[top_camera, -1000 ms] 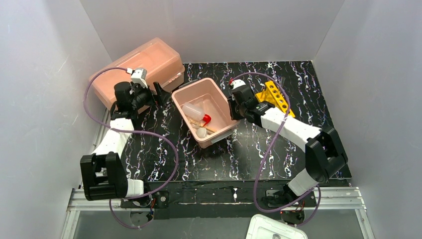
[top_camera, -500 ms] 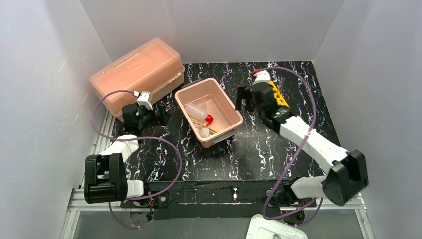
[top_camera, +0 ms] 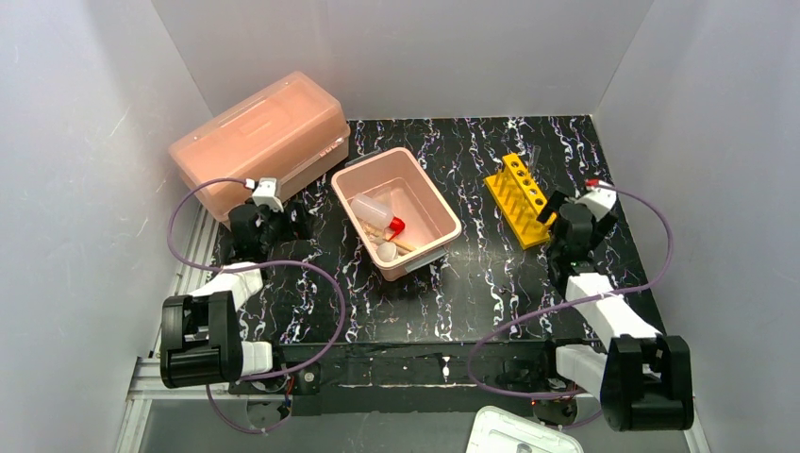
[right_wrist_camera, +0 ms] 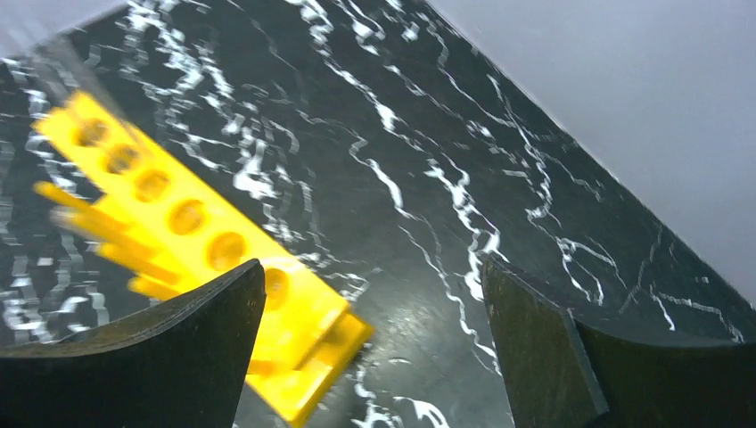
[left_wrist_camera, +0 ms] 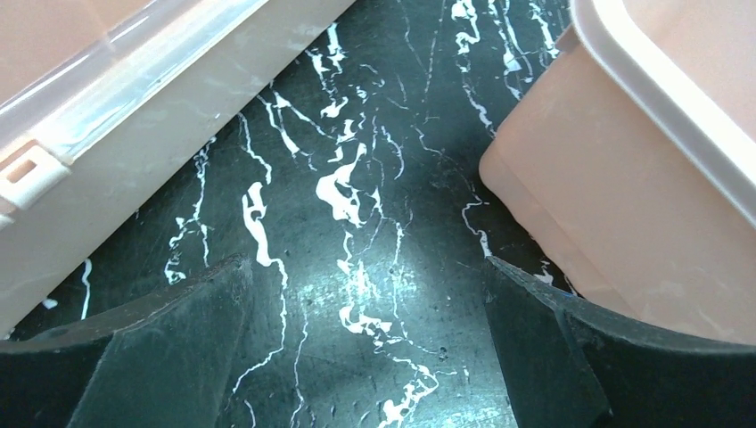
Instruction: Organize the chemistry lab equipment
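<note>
Left pincer [left_wrist_camera: 365,308] and right pincer [right_wrist_camera: 374,303] low, agape

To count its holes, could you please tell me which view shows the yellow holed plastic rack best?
The top external view: nearly all of the yellow holed plastic rack is sharp there. The right wrist view shows it blurred and partly cut off; the left wrist view lacks it.

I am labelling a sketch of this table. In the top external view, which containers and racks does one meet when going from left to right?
large pink lidded box → pink tub → yellow rack
</note>
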Robot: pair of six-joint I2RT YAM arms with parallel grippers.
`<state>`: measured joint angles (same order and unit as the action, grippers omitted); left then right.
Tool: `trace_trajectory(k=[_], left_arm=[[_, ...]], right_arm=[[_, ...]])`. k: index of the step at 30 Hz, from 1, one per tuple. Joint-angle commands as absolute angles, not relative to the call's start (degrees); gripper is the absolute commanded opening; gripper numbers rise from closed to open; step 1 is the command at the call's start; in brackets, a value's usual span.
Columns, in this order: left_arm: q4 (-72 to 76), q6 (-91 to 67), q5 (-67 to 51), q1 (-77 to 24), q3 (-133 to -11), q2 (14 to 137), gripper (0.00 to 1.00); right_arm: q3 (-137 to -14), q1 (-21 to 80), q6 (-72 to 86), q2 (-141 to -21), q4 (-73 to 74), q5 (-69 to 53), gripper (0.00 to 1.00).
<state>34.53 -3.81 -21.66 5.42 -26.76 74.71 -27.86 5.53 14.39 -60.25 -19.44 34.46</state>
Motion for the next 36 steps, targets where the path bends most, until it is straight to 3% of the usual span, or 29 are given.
trace_trajectory(k=[1, 6, 12, 15, 18, 24, 36], left_arm=[[33.60, -2.80, -17.70, 5.85, -24.89, 72.65, 0.99], [52.11, -2.39, -14.66, 6.18, -16.37, 75.76, 0.99], [73.15, -2.80, -14.63, 6.30, -10.71, 86.64, 0.99], [67.43, -1.73, -15.33, 6.30, -11.75, 84.74, 0.99], [65.72, -1.62, -16.21, 6.26, -12.68, 85.17, 0.99], [60.43, -1.81, -14.36, 6.08, -16.02, 85.38, 0.99], [59.64, -1.59, -14.33, 5.92, -16.34, 85.33, 0.99]], right_arm=[[-20.13, 3.48, 13.15, -62.89, -39.68, 37.31, 0.98], [-18.38, 3.25, 11.45, -64.75, -39.80, 35.61, 0.98], [-10.31, 3.04, 9.49, -69.70, -59.62, 30.62, 0.99], [-10.41, 3.04, 6.53, -70.82, -60.15, 22.82, 0.98], [-9.20, 3.05, 3.60, -76.91, -70.25, 20.08, 0.98], [-14.24, 1.23, 6.72, -75.69, -57.04, 18.71, 0.98], [-14.06, 0.88, 6.68, -75.79, -57.66, 18.36, 0.98]])
